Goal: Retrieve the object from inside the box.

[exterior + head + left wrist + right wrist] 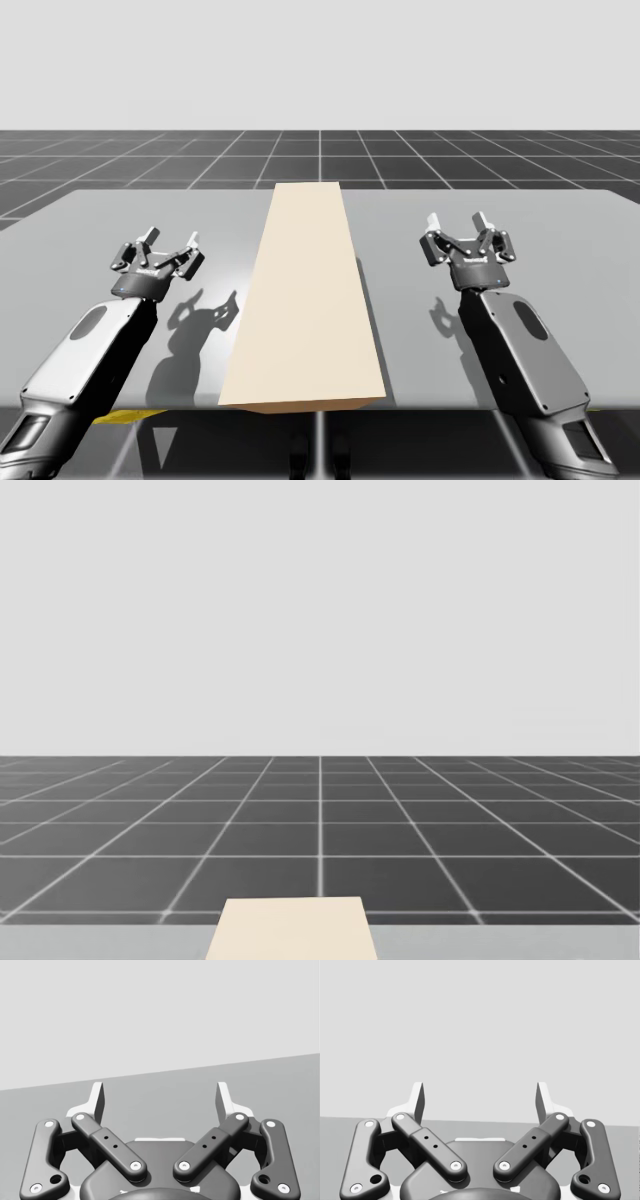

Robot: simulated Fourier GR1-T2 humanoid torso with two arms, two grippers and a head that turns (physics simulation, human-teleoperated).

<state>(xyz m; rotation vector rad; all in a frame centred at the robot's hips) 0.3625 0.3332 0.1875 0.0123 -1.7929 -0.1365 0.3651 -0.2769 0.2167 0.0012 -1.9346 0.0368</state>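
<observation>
**Cream box lies between two spread claws**

The long cream box (310, 300) lies down the middle of the grey bench (100, 220), running lengthwise from the near edge towards the far one. Its top is a flat, unbroken surface, and whatever it holds is hidden from me. From my head, the box (290, 930) juts in at the bottom of the picture. Past it comes a thin band of bench (520, 942), then the dark gridded floor (320, 830) reaching out to a pale backdrop.

My left claw (172, 238) is raised over the bench on the box's left side, apart from it and touching nothing. Its two white-tipped fingers are spread wide. My right claw (456, 220) stands opposite on the box's right side, also apart from the box and just as widely spread. Both arms come in from the near edge and point towards the far end of the bench. Each claw throws a dark shadow (205, 315) onto the grey surface, on the side towards the box.

Along my left wrist, the left claw (160, 1100) has its fingers parted with bare bench (160, 1080) ahead of them, the far edge of the bench slanting across the pale backdrop. Along my right wrist, the right claw (480, 1100) shows the same open spread. A low band of bench (480, 1127) lies ahead of its fingers.

A short yellow strip (130, 415) shows at the near edge of the bench, beside my left forearm.
</observation>
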